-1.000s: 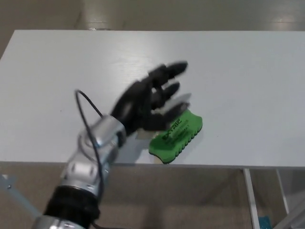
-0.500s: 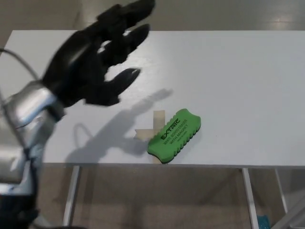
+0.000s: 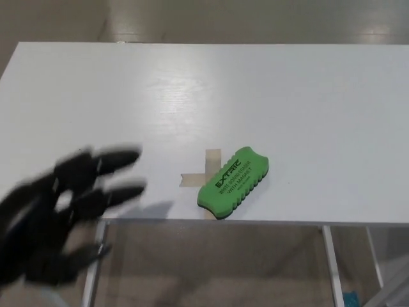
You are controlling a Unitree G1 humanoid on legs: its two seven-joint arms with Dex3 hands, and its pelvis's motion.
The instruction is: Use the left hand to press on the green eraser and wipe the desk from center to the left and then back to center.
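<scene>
White desk [image 3: 307, 96] fills most of the view, top faintly grained, with a soft bright patch of light left of centre. Beyond its far edge, a glossy beige floor [image 3: 255, 19] with pale reflections. Below the near edge, more floor in shadow, two light metal desk legs [image 3: 332, 256], a small blue object [image 3: 350, 299] at bottom right.

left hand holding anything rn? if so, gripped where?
Nothing is held. The left hand is open with fingers spread, at the desk's near-left edge, apart from the green eraser, which lies alone on the desk by the tape cross.
</scene>
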